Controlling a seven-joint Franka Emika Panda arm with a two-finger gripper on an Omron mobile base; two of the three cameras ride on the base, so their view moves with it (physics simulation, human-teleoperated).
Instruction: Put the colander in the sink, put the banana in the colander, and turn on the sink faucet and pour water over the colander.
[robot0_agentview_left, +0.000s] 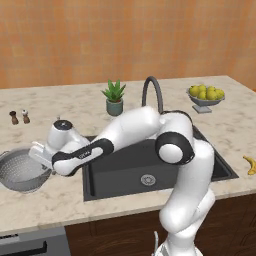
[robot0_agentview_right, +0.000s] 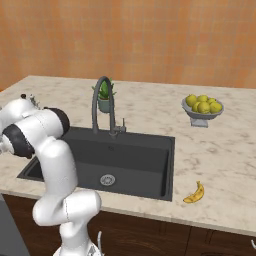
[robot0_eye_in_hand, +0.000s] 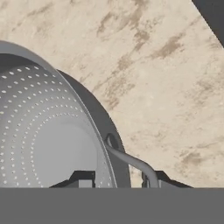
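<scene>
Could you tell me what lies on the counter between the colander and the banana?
In the left base view, the dark sink lies between the colander on the left counter and the banana on the right; the robot's arm reaches across above the basin.

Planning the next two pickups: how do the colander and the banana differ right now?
The colander is a round grey perforated metal bowl; the banana is a small curved yellow fruit. The colander sits left of the sink, the banana on its right. The tool is open around the colander's rim beside a side handle; nothing touches the banana. Both rest on the marble counter, outside the sink.
</scene>
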